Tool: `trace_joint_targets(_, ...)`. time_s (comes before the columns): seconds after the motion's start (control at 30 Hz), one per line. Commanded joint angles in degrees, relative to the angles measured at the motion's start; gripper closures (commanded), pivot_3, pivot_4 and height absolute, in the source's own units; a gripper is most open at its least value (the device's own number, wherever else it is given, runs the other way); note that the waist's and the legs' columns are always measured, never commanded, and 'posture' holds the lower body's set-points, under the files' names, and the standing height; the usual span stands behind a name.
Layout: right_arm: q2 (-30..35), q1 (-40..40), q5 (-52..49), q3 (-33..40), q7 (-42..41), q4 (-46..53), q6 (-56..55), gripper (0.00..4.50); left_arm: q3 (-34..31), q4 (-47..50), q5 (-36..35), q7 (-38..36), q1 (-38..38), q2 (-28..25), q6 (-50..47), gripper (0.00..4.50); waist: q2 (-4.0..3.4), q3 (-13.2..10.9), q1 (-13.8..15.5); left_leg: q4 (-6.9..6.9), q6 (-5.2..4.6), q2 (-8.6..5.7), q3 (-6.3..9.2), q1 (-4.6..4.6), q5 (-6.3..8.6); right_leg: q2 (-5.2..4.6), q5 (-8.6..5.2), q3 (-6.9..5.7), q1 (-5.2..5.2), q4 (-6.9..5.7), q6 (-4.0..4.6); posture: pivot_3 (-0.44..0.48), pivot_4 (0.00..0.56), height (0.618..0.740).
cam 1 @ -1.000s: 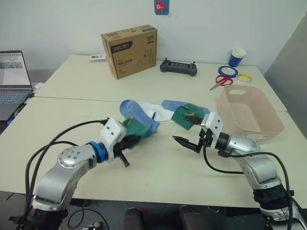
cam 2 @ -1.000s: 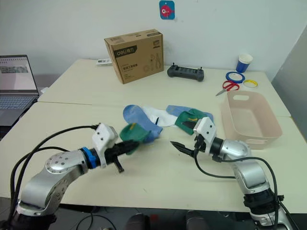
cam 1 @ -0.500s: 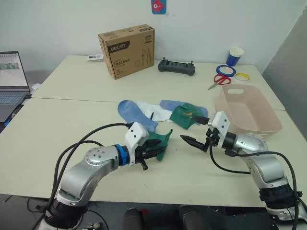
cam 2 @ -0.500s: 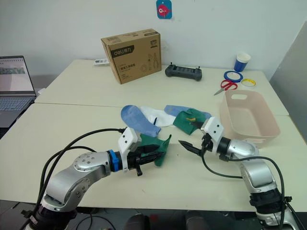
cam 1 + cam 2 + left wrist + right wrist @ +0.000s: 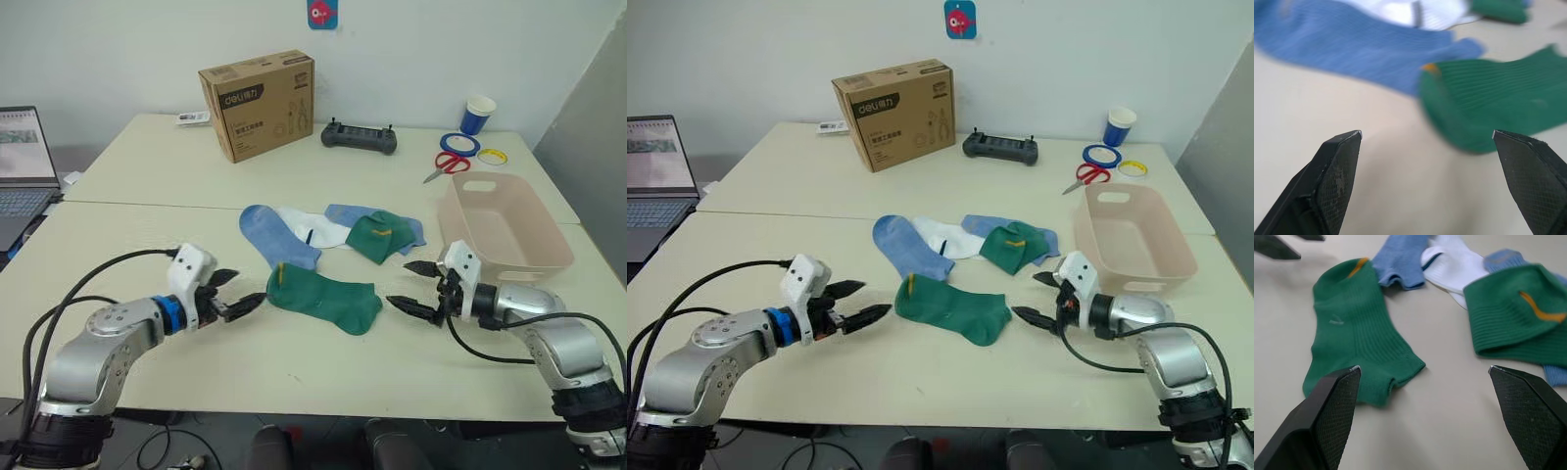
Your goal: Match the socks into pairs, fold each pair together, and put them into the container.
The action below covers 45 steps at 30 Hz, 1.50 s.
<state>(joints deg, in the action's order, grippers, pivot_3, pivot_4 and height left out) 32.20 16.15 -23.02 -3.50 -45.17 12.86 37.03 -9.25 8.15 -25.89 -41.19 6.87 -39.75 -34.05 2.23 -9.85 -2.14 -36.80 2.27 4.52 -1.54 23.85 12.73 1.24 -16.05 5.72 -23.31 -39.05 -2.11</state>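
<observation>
Pale table point(image 5: 137, 220) carries the work. Half a second ago the left gripper point(image 5: 235, 294) clutched a dark green sock point(image 5: 323, 299); now that sock lies flat between the two grippers, released, ready for pairing. Its mate point(image 5: 377, 235) rests at 1 o'clock from it, in the pile with the blue sock point(image 5: 274, 233). Both arms reach inward low over the table, left and right gripper point(image 5: 416, 287) fingers spread, empty. At 3 o'clock waits the pink container point(image 5: 505, 230).
</observation>
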Motion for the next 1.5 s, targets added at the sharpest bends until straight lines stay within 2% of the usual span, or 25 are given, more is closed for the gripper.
trace_joint_targets(0.03,0.19,-0.65,-1.58,-1.43,1.54,6.13,5.04,0.0,-0.19,-1.57,1.04,0.69,0.66,2.03,3.07,0.02,-0.01,0.0,0.2,0.0,0.0,-0.02,-0.03,0.02,0.0,-0.04,0.01,0.01,-0.01,0.02,-0.02,0.0,0.15,0.74)
trace_joint_targets(0.13,1.17,-2.7,1.72,-5.55,2.6,7.51,5.37,0.0,0.91,-2.58,1.2,1.54,1.24,4.88,3.48,0.02,0.03,0.02,0.5,0.01,0.0,-0.05,-0.05,0.04,0.0,-0.1,0.0,-0.03,-0.01,0.07,-0.03,0.0,0.15,0.74)
trace_joint_targets(0.47,-0.22,-2.84,2.78,-6.88,4.36,6.11,4.5,0.0,5.02,-3.71,3.47,1.52,4.06,7.83,4.8,0.02,0.02,0.01,0.3,-0.01,0.0,-0.06,-0.05,0.02,0.0,-0.09,0.03,-0.02,0.0,0.05,-0.1,0.0,0.15,0.74)
trace_joint_targets(0.57,-1.18,-2.14,3.37,-7.6,4.4,5.02,4.19,0.0,7.42,-5.47,5.84,0.62,4.87,7.36,6.36,0.62,0.02,0.01,0.28,0.0,0.0,-0.06,-0.04,0.03,0.0,-0.06,0.03,-0.02,0.0,0.05,-0.11,0.0,0.15,0.74)
trace_joint_targets(0.63,-1.72,-1.75,3.89,-7.75,4.43,4.51,4.15,0.0,7.37,-5.73,5.71,0.17,4.99,7.5,6.49,1.21,0.02,0.01,0.25,0.01,0.0,-0.06,-0.03,0.02,0.0,-0.05,0.03,-0.01,-0.01,0.05,-0.11,0.0,0.15,0.74)
trace_joint_targets(0.73,-2.71,-1.18,4.33,-8.45,4.38,3.66,3.74,0.57,7.79,-5.61,5.68,-0.82,5.5,7.71,6.29,2.09,0.02,0.01,0.26,0.0,0.0,-0.05,-0.04,0.03,0.0,-0.05,0.03,-0.01,0.0,0.05,-0.1,0.0,0.15,0.74)
trace_joint_targets(0.9,-3.68,-1.13,4.1,-8.1,4.75,3.46,4.04,2.3,7.34,-4.8,5.62,-0.87,5.04,7.67,5.83,3.66,0.02,0.01,0.26,0.01,0.0,-0.05,-0.03,0.03,0.0,-0.05,0.02,-0.01,0.0,0.05,-0.1,0.0,0.15,0.74)
trace_joint_targets(1.0,-3.56,-1.27,4.01,-7.74,4.74,3.47,3.9,3.14,7.11,-3.8,5.4,-0.85,4.21,7.53,5.53,4.43,0.02,0.01,0.27,0.0,0.0,-0.05,-0.04,0.03,0.0,-0.05,0.02,-0.01,0.0,0.05,-0.1,0.0,0.15,0.74)
trace_joint_targets(1.13,-3.11,-1.63,2.7,-6.69,4.23,4.35,4.8,4.49,6.48,-0.56,4.3,-0.3,2.73,7.46,3.78,4.5,0.02,0.01,0.25,0.01,0.0,-0.04,-0.03,0.03,0.0,-0.05,0.02,-0.01,0.0,0.05,-0.1,0.0,0.15,0.74)
trace_joint_targets(1.37,1.53,-2.6,-2.93,-2.36,-0.11,7.36,9.59,4.49,7.68,13.64,0.72,2.75,-4.78,8.48,-4.47,4.5,0.02,0.01,0.22,0.01,0.0,-0.05,-0.06,0.04,0.01,-0.11,0.02,0.02,0.01,0.06,-0.11,0.0,0.15,0.74)
trace_joint_targets(1.5,5.85,-3.8,-6.97,-0.3,-3.36,9.51,13.3,4.49,7.73,19.71,-1.11,6.83,-8.15,10.71,-8.85,4.5,0.02,0.01,0.23,0.01,0.0,-0.05,0.0,0.03,0.0,-0.09,0.0,-0.02,0.01,0.06,-0.08,0.0,0.15,0.74)
